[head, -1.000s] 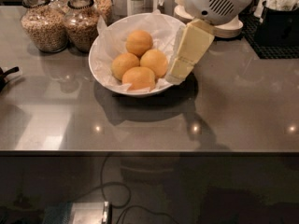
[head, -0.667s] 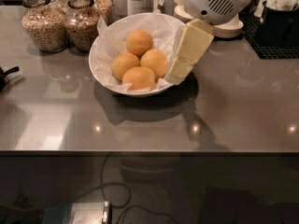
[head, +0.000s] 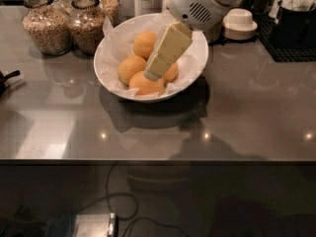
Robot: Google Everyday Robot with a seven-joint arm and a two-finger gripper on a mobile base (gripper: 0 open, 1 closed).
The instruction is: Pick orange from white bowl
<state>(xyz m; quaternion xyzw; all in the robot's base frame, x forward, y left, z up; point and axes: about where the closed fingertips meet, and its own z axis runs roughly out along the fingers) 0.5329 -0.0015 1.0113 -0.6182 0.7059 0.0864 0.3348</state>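
Only one camera view here, so everything is taken from that. The white bowl [head: 97, 65] is parked toward the back of the table [head: 247, 112], a bit left of the middle, and it's lined with crinkled white paper [head: 114, 33]. Four oranges are piled inside.

The orange [head: 146, 86] nearest the table's front edge is the one under the tool [head: 153, 73]. The tool is slanted down into the bowl from the back right, and its cream tip is seen right at the top of that fruit. Contact can't really be confirmed, and whether the tool is open or closed can't be told tbh.

The three other oranges [head: 130, 68] are packed around it, one half hidden behind the tool. Two glass grain jars [head: 86, 26] are set just beside the bowl toward the back-left corner. Stacked cream cups [head: 239, 21] are seen at the back right.
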